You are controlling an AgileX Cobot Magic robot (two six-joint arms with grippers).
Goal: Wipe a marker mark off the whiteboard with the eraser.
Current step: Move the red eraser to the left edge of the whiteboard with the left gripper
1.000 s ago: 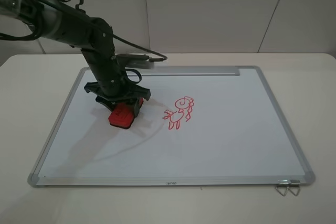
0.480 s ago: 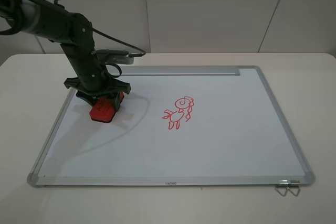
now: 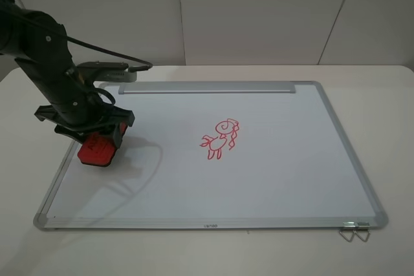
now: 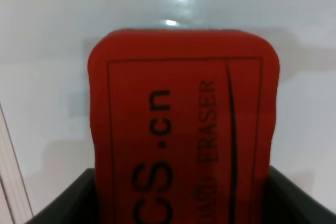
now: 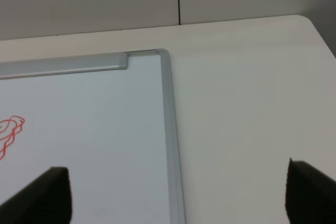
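The whiteboard [image 3: 278, 166] lies flat on the table, silver-framed. My left gripper [image 3: 96, 135] is shut on the red eraser [image 3: 97, 150], which sits over the board's left edge. In the left wrist view the eraser [image 4: 184, 129] fills the frame between dark jaws, above the white board [image 4: 47, 30]. No doodle with a mushroom-cap head shows on the board. The only drawing is the red spiral-headed doodle [image 3: 221, 138] near the middle, also partly seen in the right wrist view [image 5: 10, 132]. My right gripper [image 5: 178, 195] is open, facing the board's far right corner from a distance, and is out of the exterior high view.
A metal tray strip [image 3: 207, 87] runs along the board's far edge. A wire binder clip [image 3: 354, 231] hangs at the near right corner. The white table [image 3: 369, 75] surrounds the board, with a wall behind.
My left arm has swept leftward across the board with the eraser, from beside the spiral doodle to the left edge. The doodle is unchanged.
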